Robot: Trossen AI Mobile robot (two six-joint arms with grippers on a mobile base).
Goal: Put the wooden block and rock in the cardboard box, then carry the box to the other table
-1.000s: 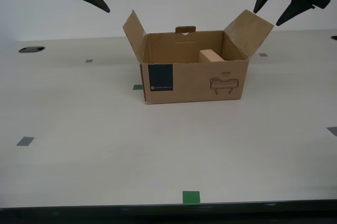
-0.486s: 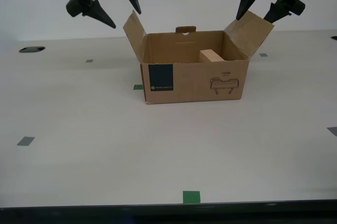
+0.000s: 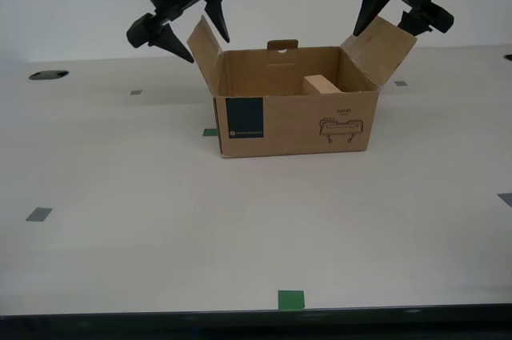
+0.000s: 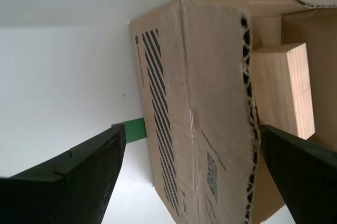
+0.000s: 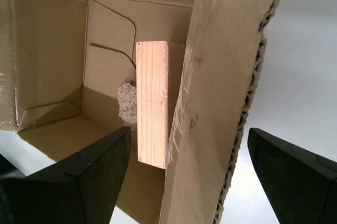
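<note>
The exterior view shows the brown corrugated cardboard box resting on the pale off-white bench, and inside it we see the pale rectangular wooden block toward that view's right. In the first wrist view, the small lumpy tan rock touches the block's side. Our first end effector straddles the flap on the exterior view's right, fingers spread wide, and our second end effector straddles the opposite flap, equally wide.
</note>
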